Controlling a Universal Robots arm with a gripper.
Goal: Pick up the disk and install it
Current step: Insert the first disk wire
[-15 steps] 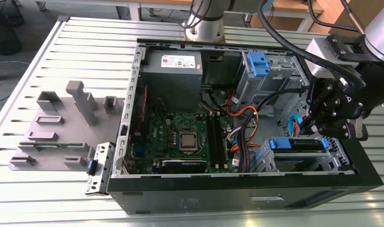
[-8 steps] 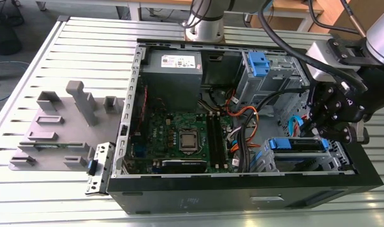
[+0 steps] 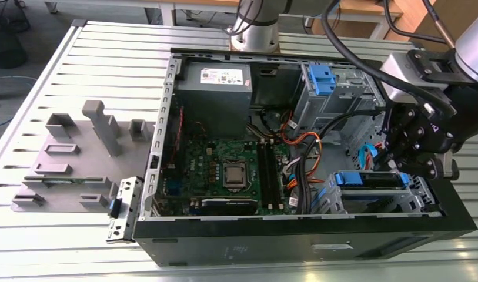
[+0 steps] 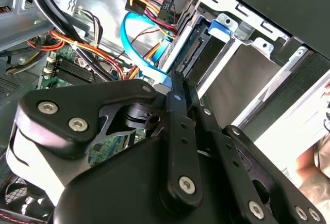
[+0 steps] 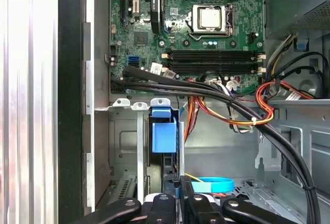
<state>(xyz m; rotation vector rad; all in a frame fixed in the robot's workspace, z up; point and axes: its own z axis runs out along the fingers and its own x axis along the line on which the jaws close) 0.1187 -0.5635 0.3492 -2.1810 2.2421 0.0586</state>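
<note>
The disk (image 3: 368,179) sits in the lower drive cage at the exterior view's right side of the open computer case, its blue rails and handle tab showing. In the first wrist view it stands edge-on with the blue tab (image 5: 164,133) facing the case's middle. The second wrist view shows its connector end (image 4: 192,53) in the silver cage. My black gripper (image 3: 402,175) hangs just above the cage. Its fingers (image 4: 178,110) are shut together, tips right at the disk's connector end (image 5: 179,185). I cannot tell whether they touch it.
A grey power-supply box (image 3: 215,88) and the green motherboard (image 3: 227,170) fill the case's left part. Orange and black cables (image 5: 227,105) and a blue data cable (image 4: 135,43) run close to the cage. Another blue bracket (image 3: 321,79) sits in the upper bay. A grey fixture (image 3: 74,158) lies on the slatted table.
</note>
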